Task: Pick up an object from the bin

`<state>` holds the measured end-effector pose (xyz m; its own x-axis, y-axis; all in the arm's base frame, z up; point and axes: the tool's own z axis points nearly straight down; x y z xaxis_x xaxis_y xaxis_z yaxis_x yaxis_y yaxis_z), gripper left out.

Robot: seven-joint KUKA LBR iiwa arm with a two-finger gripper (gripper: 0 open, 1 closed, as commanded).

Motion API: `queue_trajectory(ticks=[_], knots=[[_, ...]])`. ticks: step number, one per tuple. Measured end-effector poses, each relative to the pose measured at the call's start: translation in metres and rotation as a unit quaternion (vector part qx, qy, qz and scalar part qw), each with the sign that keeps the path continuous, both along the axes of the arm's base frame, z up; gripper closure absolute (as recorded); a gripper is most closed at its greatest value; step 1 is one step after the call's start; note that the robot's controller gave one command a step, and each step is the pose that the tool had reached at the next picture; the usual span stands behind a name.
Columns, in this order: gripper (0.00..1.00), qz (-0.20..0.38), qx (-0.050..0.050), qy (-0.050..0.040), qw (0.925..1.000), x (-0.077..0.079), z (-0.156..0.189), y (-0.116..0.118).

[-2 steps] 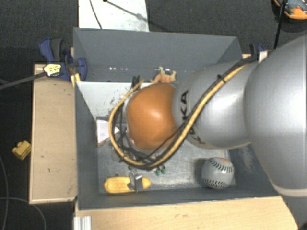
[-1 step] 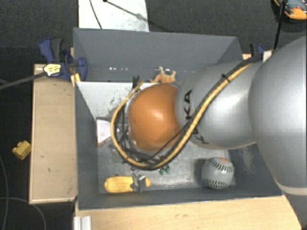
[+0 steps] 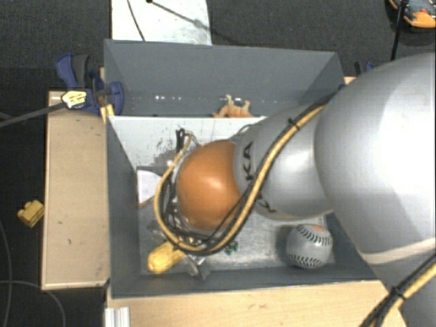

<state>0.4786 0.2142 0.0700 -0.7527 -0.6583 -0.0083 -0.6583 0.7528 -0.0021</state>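
Note:
My gripper [image 3: 185, 240] is low in the front left part of the bin, mostly hidden under the arm's orange dome. A yellow rounded thing [image 3: 163, 258] lies on the bin floor right beside it, at its lower left, touching or nearly touching it. A small dark green bit [image 3: 231, 248] lies just to the gripper's right. I cannot see anything held by the gripper.
A grey baseball with red stitching [image 3: 308, 245] rests in the front right of the bin, partly under the arm. A white flat piece [image 3: 146, 185] leans by the left wall. A tan thing [image 3: 232, 106] pokes up at the back wall. The arm covers the bin's middle and right.

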Motion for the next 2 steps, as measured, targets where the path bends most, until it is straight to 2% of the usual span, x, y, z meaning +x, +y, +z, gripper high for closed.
queue_trajectory(ticks=[1,2], knots=[[1.0,-0.004,0.0,0.0012,1.0,0.002,0.001,0.0005],[1.0,-0.004,0.0,0.0012,1.0,0.002,0.001,0.0005]])
